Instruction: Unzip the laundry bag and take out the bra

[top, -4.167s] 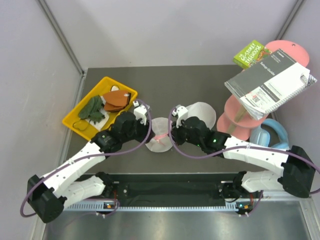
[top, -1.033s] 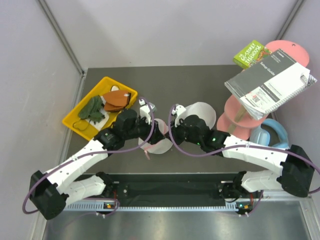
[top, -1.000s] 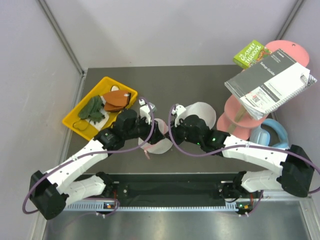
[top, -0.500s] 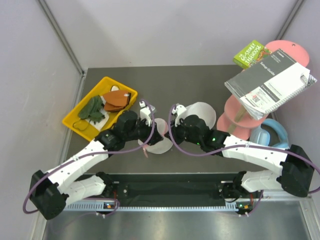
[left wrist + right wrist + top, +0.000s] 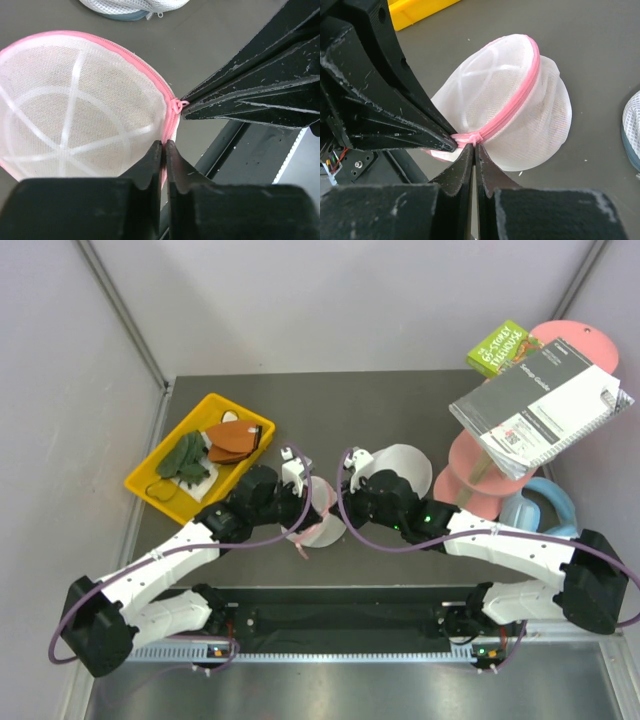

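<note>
The laundry bag (image 5: 510, 110) sits at the middle of the dark grey worktop (image 5: 400, 410), between the two arms, which meet over it from either side. It is tipped up on edge rather than lying flat, so in the right wrist view its pink rim (image 5: 520, 95) runs slantwise across the white mesh, with a dome bulging to each side of it. The left gripper (image 5: 164, 146) has its jaws closed together on the edge of the bag, right at the pink rim. The right gripper (image 5: 473, 148) also has its jaws pressed together, their tips pinching the small pink zip pull (image 5: 177, 104) that sticks out from the rim. The two sets of tips come in from opposite sides and lie just beside each other on the same stretch of rim. Pale ribs show through the mesh in the left wrist view; what is inside the bag cannot be made out. A plain white mesh dome (image 5: 405, 468) rests on the worktop just behind the right arm's wrist, near the bag but apart from it. To the far left stands a yellow tray (image 5: 150, 475) holding a dark green cloth (image 5: 185, 455) and flat reddish-brown pieces (image 5: 232, 440). On the right side a pink tiered stand (image 5: 470, 485) carries a spiral-bound booklet (image 5: 540, 405), with a green book (image 5: 503, 346) behind it and a light-blue object (image 5: 550, 505) beside its foot.
</note>
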You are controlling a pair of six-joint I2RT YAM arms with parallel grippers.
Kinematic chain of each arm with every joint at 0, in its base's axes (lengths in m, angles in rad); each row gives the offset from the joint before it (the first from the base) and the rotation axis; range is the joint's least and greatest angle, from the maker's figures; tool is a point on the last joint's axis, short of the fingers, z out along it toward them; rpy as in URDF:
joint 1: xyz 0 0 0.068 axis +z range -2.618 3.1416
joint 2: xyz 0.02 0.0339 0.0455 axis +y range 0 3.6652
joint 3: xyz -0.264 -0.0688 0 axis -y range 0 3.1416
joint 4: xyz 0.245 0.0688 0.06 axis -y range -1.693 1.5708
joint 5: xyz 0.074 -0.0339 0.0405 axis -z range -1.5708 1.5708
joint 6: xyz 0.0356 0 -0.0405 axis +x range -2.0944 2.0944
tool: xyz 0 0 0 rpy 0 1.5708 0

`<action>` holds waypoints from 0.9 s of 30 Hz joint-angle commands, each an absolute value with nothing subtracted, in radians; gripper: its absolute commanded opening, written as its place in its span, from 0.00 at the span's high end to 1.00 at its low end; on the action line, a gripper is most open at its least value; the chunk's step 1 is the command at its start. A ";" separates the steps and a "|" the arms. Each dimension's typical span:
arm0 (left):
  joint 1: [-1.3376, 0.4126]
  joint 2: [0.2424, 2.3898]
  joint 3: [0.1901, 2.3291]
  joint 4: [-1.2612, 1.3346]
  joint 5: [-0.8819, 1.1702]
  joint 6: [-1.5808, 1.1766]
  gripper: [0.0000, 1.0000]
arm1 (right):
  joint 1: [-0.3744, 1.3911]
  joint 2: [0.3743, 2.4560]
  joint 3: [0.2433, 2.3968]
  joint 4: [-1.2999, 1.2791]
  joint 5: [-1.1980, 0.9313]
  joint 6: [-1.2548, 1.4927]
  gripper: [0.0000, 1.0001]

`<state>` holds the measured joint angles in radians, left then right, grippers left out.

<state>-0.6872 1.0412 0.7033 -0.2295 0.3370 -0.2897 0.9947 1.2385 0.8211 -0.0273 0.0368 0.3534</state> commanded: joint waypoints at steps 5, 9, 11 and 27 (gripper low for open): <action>-0.689 1.037 0.713 -0.213 0.305 -0.267 1.00 | 0.997 1.233 0.870 -0.032 0.069 0.354 1.00; -0.687 1.031 0.722 -0.241 0.298 -0.258 1.00 | 0.954 1.233 0.850 -0.035 0.074 0.347 1.00; -0.687 1.029 0.732 -0.255 0.293 -0.253 1.00 | 0.931 1.233 0.845 -0.031 0.063 0.347 1.00; -0.687 1.002 0.759 -0.337 0.261 -0.236 0.99 | 0.831 1.238 0.845 -0.020 -0.053 0.319 1.00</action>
